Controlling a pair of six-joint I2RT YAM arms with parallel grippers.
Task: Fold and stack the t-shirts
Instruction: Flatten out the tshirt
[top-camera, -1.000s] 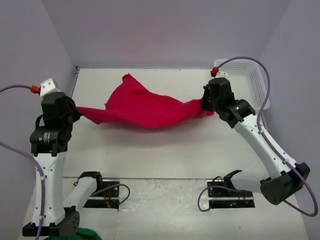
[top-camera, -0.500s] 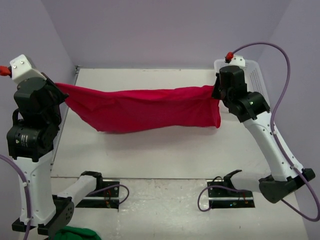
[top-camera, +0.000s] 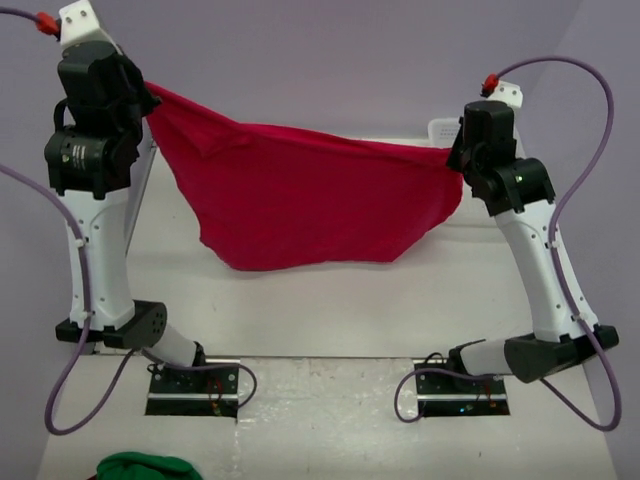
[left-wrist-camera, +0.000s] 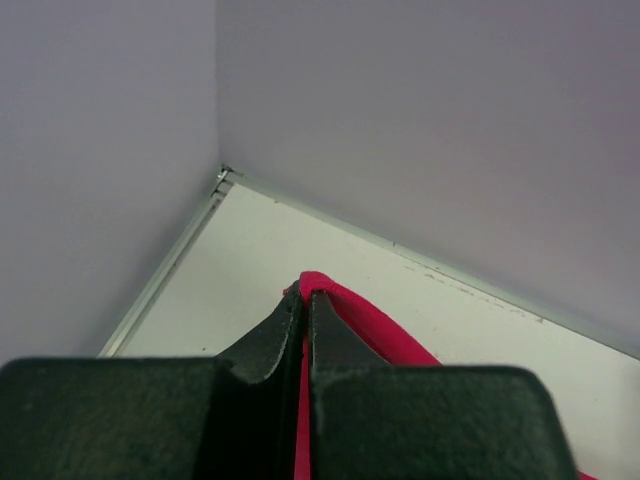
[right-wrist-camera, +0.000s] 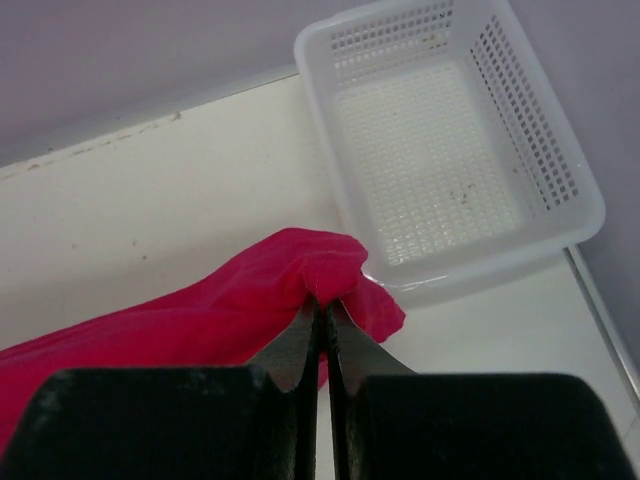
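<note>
I see the plain red cloth t-shirt (top-camera: 310, 205) hanging spread over the white surface (top-camera: 300, 310); left hand (left-wrist-camera: 305, 293) clamped on one top end; right hand (right-wrist-camera: 322, 304) clamped on the other.

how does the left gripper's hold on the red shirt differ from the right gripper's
The left gripper holds its end of the shirt higher in the top view than the right gripper, so the top edge slopes down rightward. The left gripper's fingers pinch a thin red edge; the right gripper's pinch a thicker bunched fold, with the white basket beyond. Both are shut on the shirt, which hangs spread between them.
</note>
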